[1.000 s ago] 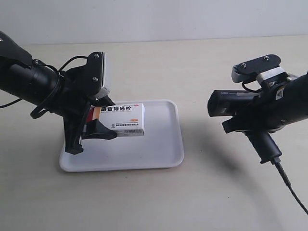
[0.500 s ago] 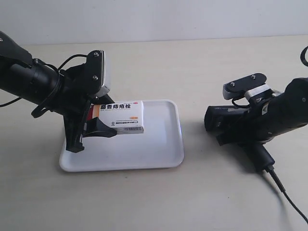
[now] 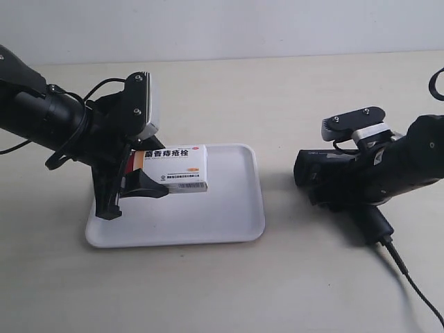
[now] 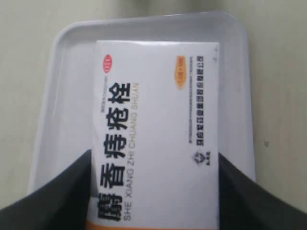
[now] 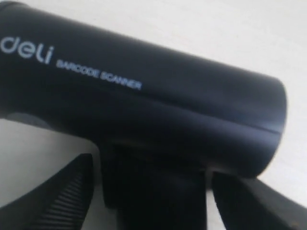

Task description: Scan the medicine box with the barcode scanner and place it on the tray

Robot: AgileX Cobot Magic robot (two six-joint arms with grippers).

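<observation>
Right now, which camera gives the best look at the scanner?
The exterior view: it shows the whole scanner, head, handle and cable, resting on the table beside the tray between the open jaws of the arm at that view's right. The right wrist view shows only its head up close, with the printed label, and the top of its handle between the jaws. The left wrist view shows none of it.

Exterior view across the tray [image 3: 229, 208]; left wrist close above it; right wrist against the scanner [image 5: 144, 110].
</observation>
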